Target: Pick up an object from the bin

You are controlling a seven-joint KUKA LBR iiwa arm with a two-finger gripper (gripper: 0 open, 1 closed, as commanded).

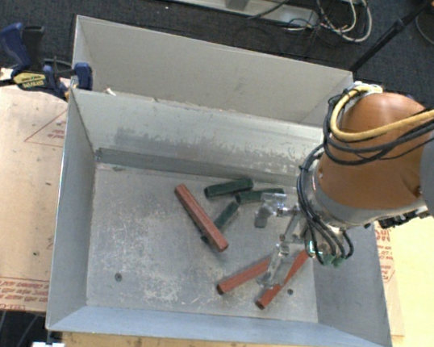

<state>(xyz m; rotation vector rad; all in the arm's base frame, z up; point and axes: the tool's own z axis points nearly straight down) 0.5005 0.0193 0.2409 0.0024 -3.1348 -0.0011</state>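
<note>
Camera view shows two reddish-brown sticks lying near the front right of the bin (74, 211), one slanting to the left (243, 277) and the other (283, 279) just beside it on the right. The gripper (276, 266) is low over the floor between them and close to both. It is not clear that either stick is gripped. Whether the gripper is open or closed cannot be told, since the orange cover (372, 148) on the wrist hides much of it. Further out, the small grey metal piece (270, 208) is one of the gripper's own fingers. Three dark green pieces (228, 188) (225, 216) lie toward the middle, and a long brown bar (202, 217) lies slantwise at the centre. I judge the task to be at the grasping stage: the reach down is made, and a sure hold and the lift out of the bin are left.
</note>
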